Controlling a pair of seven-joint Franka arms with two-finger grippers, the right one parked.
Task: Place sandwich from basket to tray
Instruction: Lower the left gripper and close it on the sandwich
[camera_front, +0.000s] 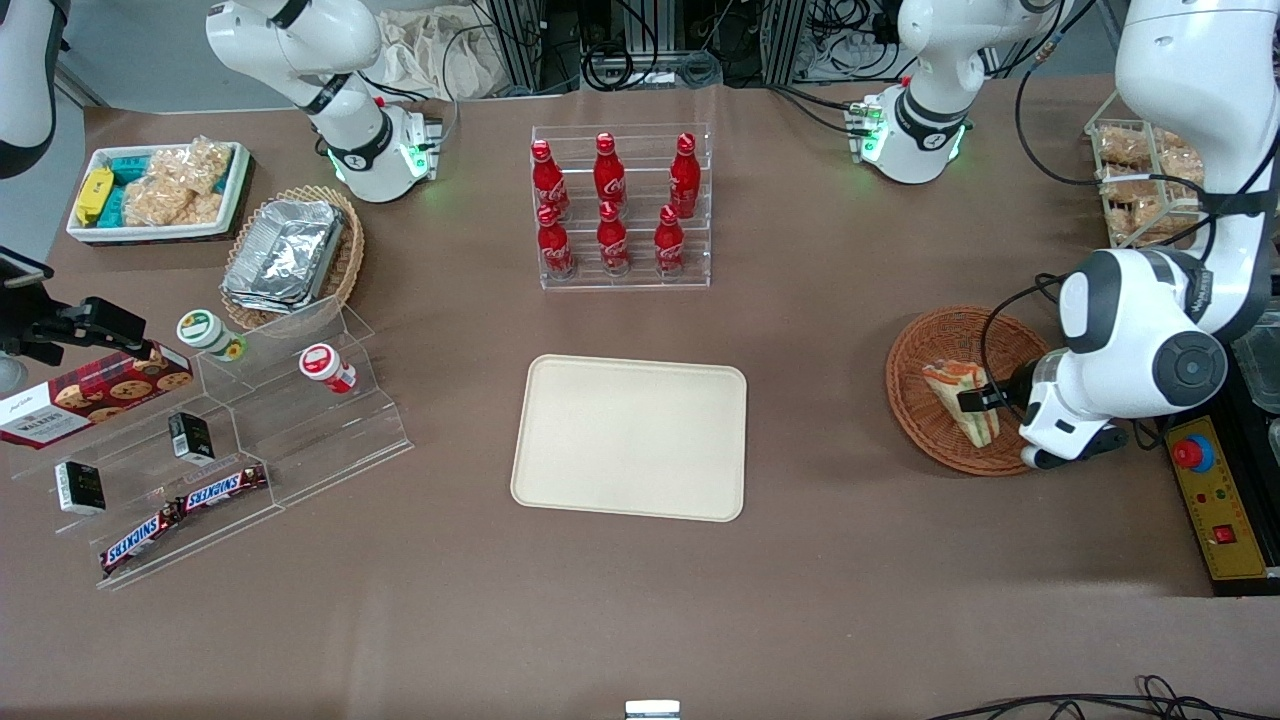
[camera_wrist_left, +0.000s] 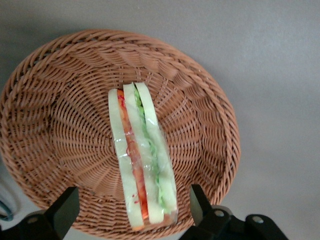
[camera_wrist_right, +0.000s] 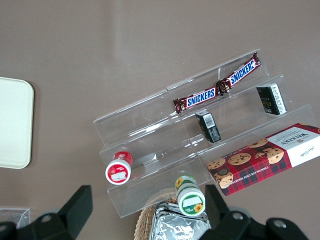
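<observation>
Hovering end effector (camera_wrist_left: 132, 210) over sandwich (camera_wrist_left: 141, 157), basket (camera_wrist_left: 55, 120)

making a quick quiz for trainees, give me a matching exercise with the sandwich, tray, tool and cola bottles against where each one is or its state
Things:
1. sandwich
2. tray
3. tool
4. cola bottles

Places or states:
A. standing in a clear tiered rack
B. bare, with nothing on it
C. lying in the basket
D. open, fingers either side of the sandwich, over the basket

Pairs: 1-C, 2-B, 3-D, 4-A
</observation>
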